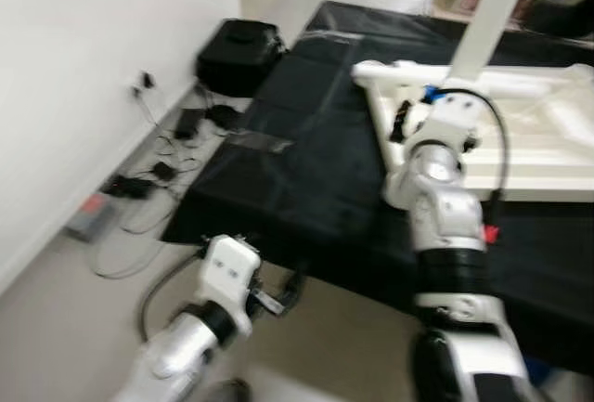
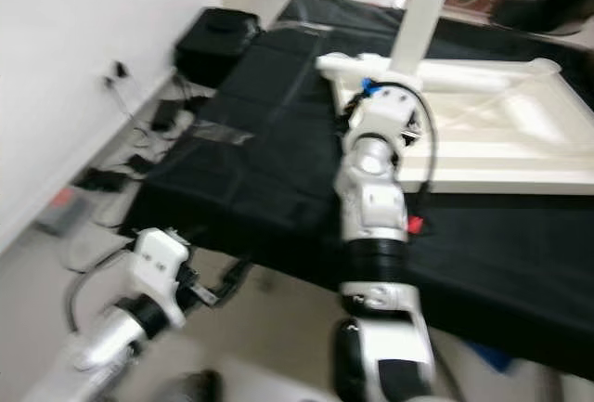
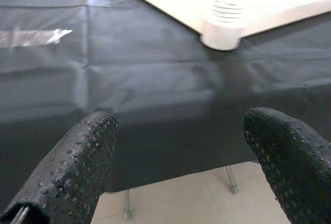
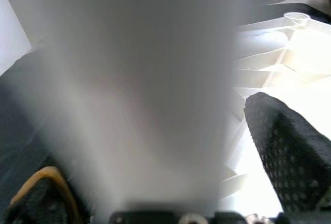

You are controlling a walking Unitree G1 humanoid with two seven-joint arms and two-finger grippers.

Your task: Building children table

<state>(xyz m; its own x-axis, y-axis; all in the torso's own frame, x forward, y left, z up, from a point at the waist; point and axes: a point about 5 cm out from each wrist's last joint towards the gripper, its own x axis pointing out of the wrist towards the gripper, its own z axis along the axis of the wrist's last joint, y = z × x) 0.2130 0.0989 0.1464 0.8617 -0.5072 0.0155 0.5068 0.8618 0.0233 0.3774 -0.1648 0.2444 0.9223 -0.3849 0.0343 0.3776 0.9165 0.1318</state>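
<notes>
The white leg (image 1: pixel 490 12) runs off the top edge, and the right pincer's (image 4: pixel 170 172) grip on it is blurred. The tabletop (image 1: pixel 548 133) is cut off at the right edge.

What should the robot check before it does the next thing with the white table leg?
1. Table top lies upside down on the black cloth: ok.
2. White leg stands upright at the top's corner: ok.
3. Right gripper around the leg, one finger beside it: ok; firm grip: cannot tell.
4. Leg fully seated in its socket: cannot tell, blurred.
5. Left gripper open, low by the cloth's edge, holding nothing: ok.
6. Another corner socket has no leg: not ok.
</notes>
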